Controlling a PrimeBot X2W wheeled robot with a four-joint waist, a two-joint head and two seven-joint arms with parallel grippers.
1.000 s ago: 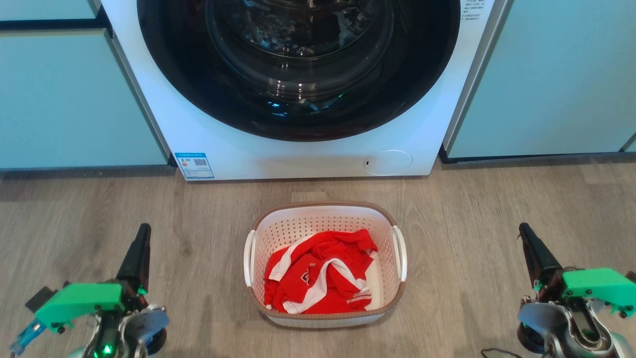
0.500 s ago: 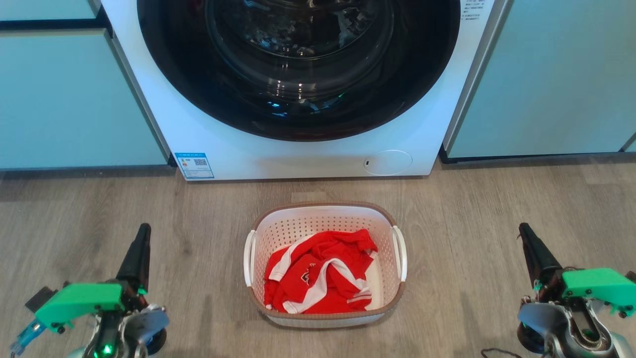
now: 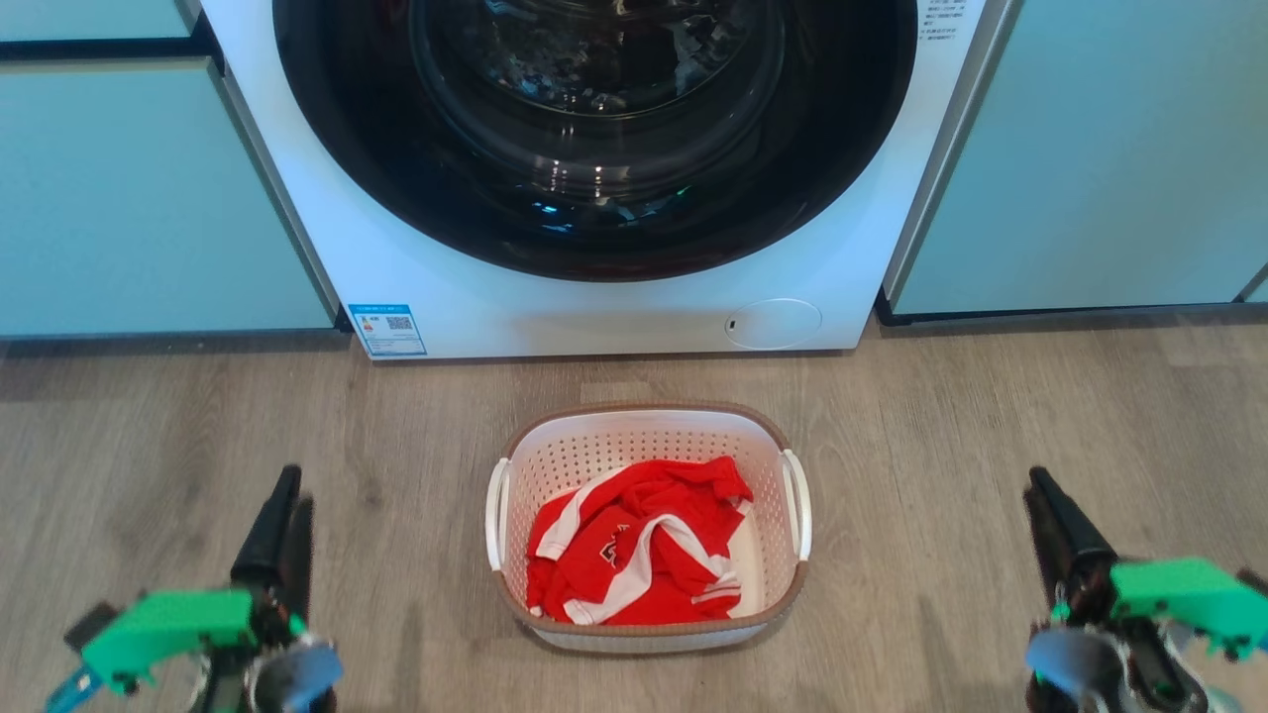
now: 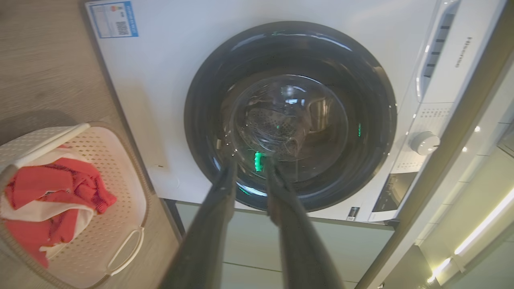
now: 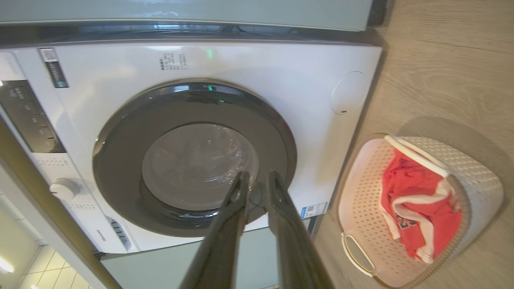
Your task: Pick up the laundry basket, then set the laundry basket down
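The laundry basket (image 3: pixel 634 441) sits on the floor (image 3: pixel 941 416) before the washing machine (image 3: pixel 446 297), red shirt (image 3: pixel 634 545) inside, a handle (image 3: pixel 495 510) facing each side — likely why the left gripper (image 3: pixel 285 487) and right gripper (image 3: pixel 1042 490) flank it, well apart, fingers parted and empty, ready for a two-handed lift

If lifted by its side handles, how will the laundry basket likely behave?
Probably rigid: the laundry basket looks like moulded perforated plastic. Likely light, holding one red garment. Lifting its handles unevenly might tilt it.
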